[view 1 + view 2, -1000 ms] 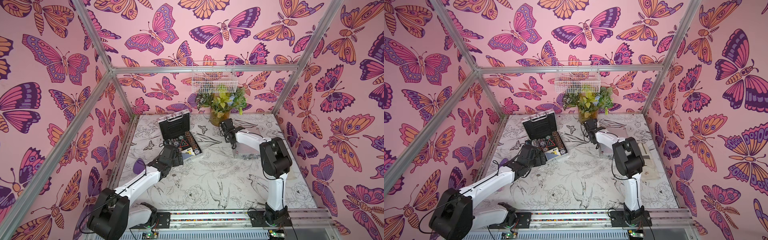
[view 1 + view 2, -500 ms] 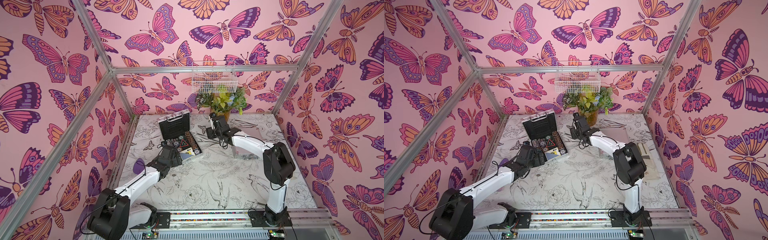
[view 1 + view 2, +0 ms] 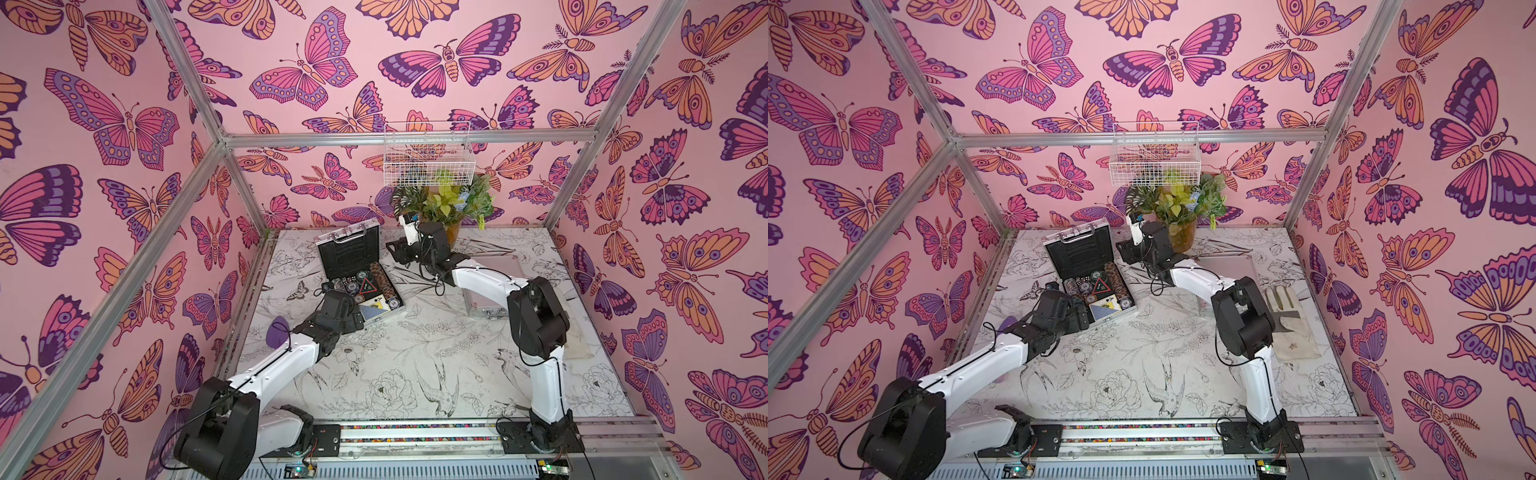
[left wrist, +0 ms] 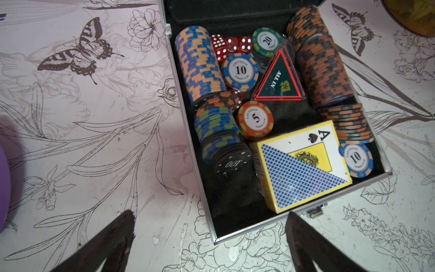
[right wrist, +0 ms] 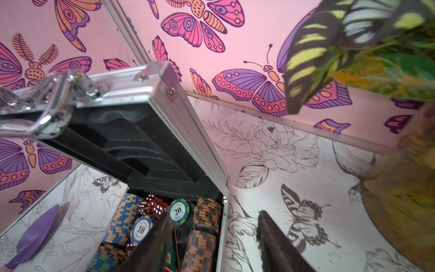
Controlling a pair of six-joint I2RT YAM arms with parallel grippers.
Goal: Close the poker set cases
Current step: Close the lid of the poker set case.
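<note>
Closing the open case (image 3: pixel 347 259) is judged the step in hand. Right jaws: parted, holding nothing, just beside the upright lid (image 5: pixel 131 141), on its side toward the surface's right edge. Best handling: bring them behind the lid's top edge by the handle (image 3: pixel 349 237), then press forward and down along the hinge arc, since loose chips (image 4: pixel 240 70) and the card box (image 4: pixel 299 164) may stand proud. Left jaws: spread wide, empty, above the case's front corner; should clear the rim before the lid drops. Right arm (image 3: pixel 482 282): elbow high, forearm reaching toward the far edge. Left arm (image 3: pixel 282 365): extended forward from the near-left corner. Open case: far-left part of the surface (image 3: pixel 415 365). Second case (image 3: pixel 478 300): lid down, near the right edge, partly hidden by the right arm.
</note>
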